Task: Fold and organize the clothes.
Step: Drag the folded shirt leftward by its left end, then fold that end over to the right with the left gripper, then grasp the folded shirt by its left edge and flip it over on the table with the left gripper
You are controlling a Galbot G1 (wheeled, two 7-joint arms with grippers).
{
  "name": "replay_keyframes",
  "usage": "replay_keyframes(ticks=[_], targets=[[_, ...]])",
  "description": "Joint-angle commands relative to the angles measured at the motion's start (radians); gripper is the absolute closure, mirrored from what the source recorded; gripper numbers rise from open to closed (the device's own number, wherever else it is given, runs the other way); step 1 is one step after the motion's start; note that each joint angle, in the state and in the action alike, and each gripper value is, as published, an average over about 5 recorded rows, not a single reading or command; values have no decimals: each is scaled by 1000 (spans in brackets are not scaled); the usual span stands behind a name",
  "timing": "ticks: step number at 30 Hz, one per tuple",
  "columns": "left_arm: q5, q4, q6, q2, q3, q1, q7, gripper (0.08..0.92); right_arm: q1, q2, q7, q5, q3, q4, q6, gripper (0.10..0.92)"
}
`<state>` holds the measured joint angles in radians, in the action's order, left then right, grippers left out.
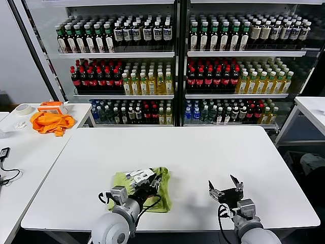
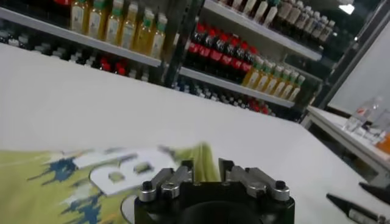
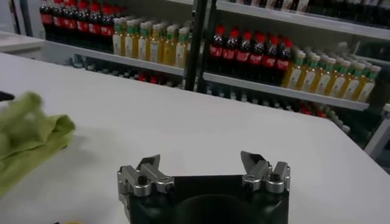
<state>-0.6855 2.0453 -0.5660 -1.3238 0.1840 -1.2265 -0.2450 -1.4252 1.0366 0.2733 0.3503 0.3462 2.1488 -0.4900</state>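
- Shelving of glass-fronted drink coolers [image 1: 177,61], stocked with rows of bottles, fills the background behind the work area.
- White rectangular table [image 1: 203,152]: carries the garment near its front edge, toward the left corner.
- Side table [image 1: 30,147] at left: bears a crumpled bright orange cloth [image 1: 51,122] and a roll of tape [image 1: 23,109].
- Lime-green thin T-shirt [image 1: 161,175], folded into a compact bundle; the left wrist view shows a white and blue print on it [image 2: 116,173].
- Left gripper [image 1: 147,182]: over the shirt, clear of the fabric; its fingers are slightly parted.
- Right gripper [image 1: 226,185]: fingers spread wide, holding nothing, at the front edge, apart from the shirt.
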Motion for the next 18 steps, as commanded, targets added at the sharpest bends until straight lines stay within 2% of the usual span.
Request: replay_keyframes(ticks=[1,4,7,11,16,18], targets=[[-46,33,55,4,51,20,1,636,4,2,-3,3,-4,8,-14,203],[15,45,92,49,119,2,20,532,7,2,-5,3,-4,8,-14,203],[163,5,123,106,191,-41,28,445,11,-2,-7,4,-1,9,-12,203],[247,-14,113,172,240,-125,-11,332,15,-6,-13,3,0,8,-12,203],[279,-32,66,189,253,-177,-28,205,18,-5,-18,-4,-8,4,-13,203],[272,-50,41,185,256,-176,-38,187,17,-7,-20,-6,-6,3,-12,203]])
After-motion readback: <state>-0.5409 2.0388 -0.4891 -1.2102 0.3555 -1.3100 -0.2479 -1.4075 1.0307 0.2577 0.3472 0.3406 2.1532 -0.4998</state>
